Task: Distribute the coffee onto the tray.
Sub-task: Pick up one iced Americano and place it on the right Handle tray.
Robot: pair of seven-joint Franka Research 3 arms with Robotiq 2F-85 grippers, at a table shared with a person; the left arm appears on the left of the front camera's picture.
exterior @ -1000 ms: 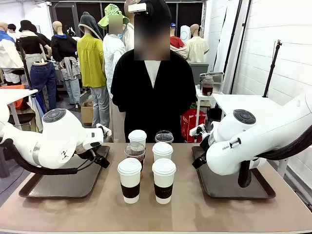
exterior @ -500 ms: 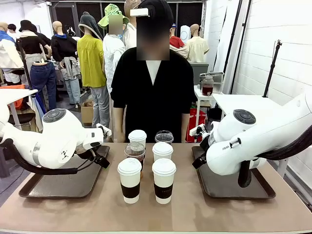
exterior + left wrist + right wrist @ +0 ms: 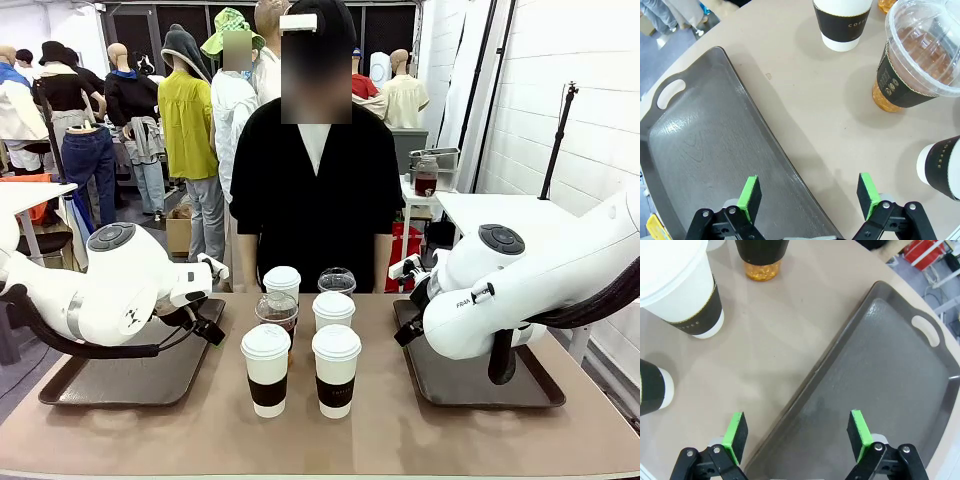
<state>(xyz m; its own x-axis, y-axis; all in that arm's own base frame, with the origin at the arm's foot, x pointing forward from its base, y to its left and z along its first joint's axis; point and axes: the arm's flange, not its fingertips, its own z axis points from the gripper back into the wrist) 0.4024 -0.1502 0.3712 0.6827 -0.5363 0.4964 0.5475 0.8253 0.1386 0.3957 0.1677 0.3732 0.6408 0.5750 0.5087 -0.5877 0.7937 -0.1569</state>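
- Four white paper cups [image 3: 336, 372] with brown sleeves and two clear domed cups [image 3: 920, 65] of amber drink are bunched in the middle of the table [image 3: 200, 430], between two glossy dark trays.
- The left gripper [image 3: 808, 196] gapes wide across the left tray [image 3: 705, 150] rim, gripping nothing. The right gripper [image 3: 797, 435] does the same across the right tray [image 3: 890, 365] edge.
- Only the person behind the table has budged since a second ago.

Left pincer [image 3: 807, 192], right pincer [image 3: 797, 434]: black, green pads [image 3: 750, 192]; arms [image 3: 110, 290] white, rounded.

White cups [image 3: 337, 362], dark brown sleeves [image 3: 336, 392]
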